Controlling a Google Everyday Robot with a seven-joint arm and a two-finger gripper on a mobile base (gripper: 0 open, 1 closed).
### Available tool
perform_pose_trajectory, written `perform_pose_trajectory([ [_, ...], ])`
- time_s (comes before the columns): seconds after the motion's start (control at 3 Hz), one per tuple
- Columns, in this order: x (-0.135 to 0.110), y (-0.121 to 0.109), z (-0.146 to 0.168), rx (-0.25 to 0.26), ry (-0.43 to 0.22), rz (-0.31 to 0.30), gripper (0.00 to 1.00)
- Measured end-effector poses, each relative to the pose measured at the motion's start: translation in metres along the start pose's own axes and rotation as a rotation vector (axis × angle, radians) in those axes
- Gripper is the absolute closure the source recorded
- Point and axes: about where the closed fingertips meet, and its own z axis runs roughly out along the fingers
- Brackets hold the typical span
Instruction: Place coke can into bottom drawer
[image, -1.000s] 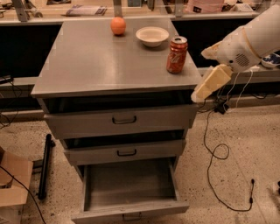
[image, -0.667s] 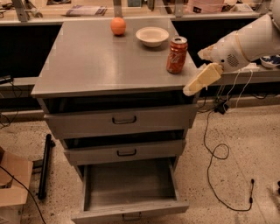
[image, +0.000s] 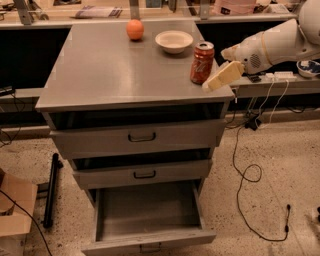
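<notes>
Coke can (image: 202, 62) upright on cabinet top (image: 115, 75), gripper (image: 211, 85) just beside

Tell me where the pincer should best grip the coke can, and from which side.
Probably best: grip the can across the middle of its round wall, coming level from its right. It stands upright near the right edge of the cabinet top, the pincer hangs just right of it, and the bowl sits behind it, to the left.

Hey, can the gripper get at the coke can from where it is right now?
Probably yes. The gripper sits just right of the coke can at the cabinet top's right edge, with nothing between them. The bowl stands behind the can, out of the way.
</notes>
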Motion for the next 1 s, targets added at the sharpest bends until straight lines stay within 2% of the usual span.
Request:
perform_pose_trajectory([
  [0.67,-0.017,-0.044,0.026,-0.008,-0.039,-0.032,0.00],
  [1.0,-0.024,-0.060,0.051,-0.027,-0.049,-0.045,0.03],
])
